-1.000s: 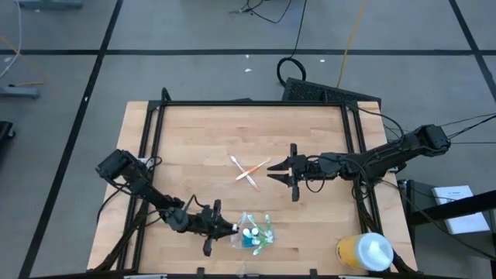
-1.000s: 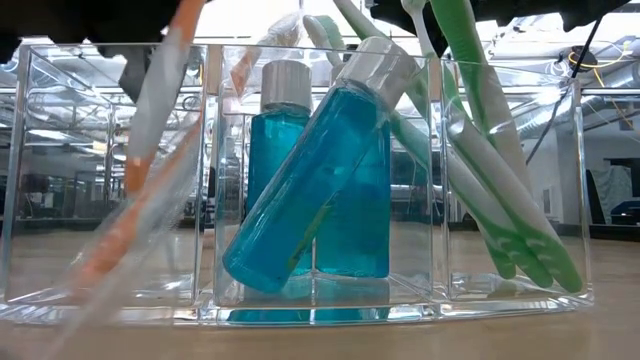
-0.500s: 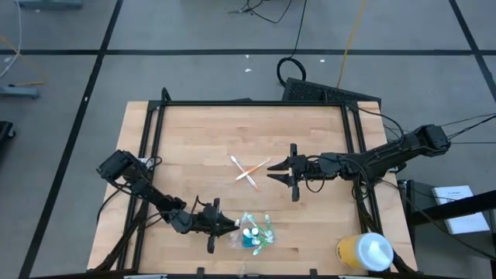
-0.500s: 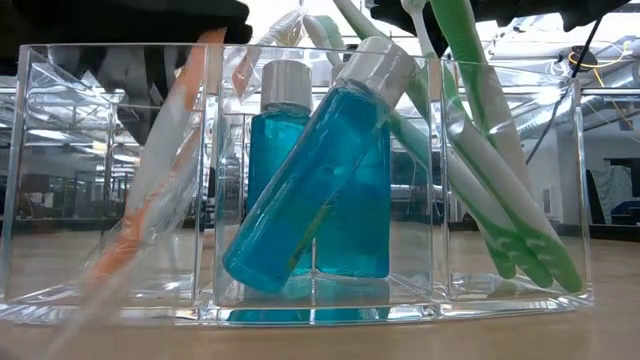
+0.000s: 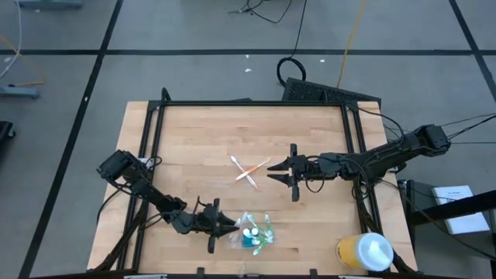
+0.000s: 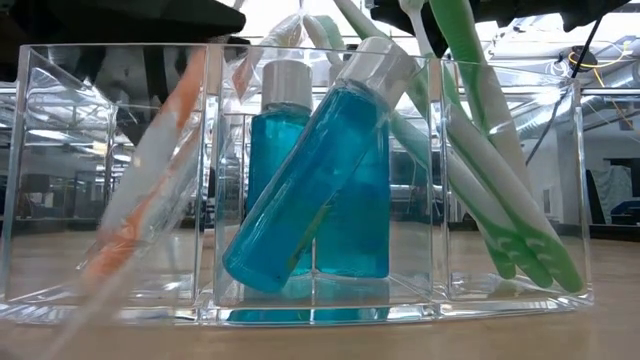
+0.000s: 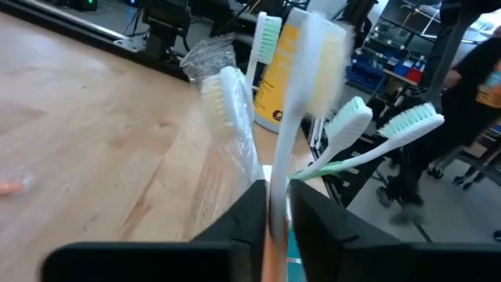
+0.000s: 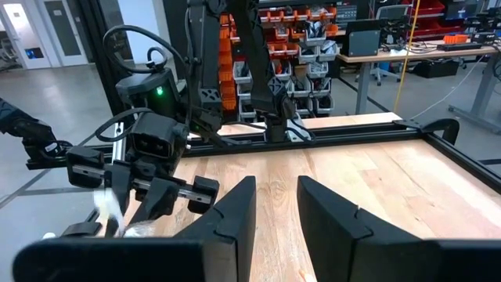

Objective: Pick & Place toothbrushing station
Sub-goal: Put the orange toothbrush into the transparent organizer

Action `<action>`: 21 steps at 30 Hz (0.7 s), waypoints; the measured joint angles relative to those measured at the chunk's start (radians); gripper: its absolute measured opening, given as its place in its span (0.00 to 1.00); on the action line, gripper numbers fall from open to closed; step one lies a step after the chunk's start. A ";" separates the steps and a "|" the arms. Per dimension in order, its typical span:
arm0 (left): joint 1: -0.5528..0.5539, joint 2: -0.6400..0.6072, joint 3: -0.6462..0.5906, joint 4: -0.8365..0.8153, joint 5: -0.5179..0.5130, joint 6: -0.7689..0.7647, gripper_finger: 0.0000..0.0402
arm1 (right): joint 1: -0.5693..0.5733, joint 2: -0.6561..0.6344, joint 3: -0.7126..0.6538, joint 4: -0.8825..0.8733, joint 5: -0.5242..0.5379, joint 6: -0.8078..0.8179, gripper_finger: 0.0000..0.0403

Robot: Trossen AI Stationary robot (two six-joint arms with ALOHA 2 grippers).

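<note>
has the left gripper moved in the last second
Yes. The left gripper has come down a little at the toothbrushing station, while the crossed toothbrushes mid-table stay put.

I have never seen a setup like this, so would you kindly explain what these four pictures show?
Two dark robot arms work at a wooden table. One camera looks straight down, one sits at table height, and one rides on each wrist. The left gripper is at the clear toothbrushing station, its fingers around a white-and-orange toothbrush standing in the end compartment. The station also holds blue bottles and green toothbrushes. The right gripper waits empty beside two crossed toothbrushes. A yellow cup stands at the table's corner.
</note>
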 joint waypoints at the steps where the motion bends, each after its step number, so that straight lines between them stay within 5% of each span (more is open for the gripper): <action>1: 0.000 0.000 0.000 0.003 0.000 0.004 0.19 | 0.000 0.000 0.000 0.000 0.000 0.000 0.22; 11: -0.001 -0.028 0.000 0.010 0.002 0.104 0.52 | 0.000 0.000 0.000 0.000 0.000 0.000 0.22; 17: -0.001 -0.170 0.000 -0.012 0.001 0.263 0.59 | 0.000 0.000 0.001 -0.007 0.000 0.000 0.22; 21: 0.007 -0.323 0.000 -0.195 -0.072 0.348 0.59 | 0.000 0.000 0.001 -0.010 0.000 0.000 0.22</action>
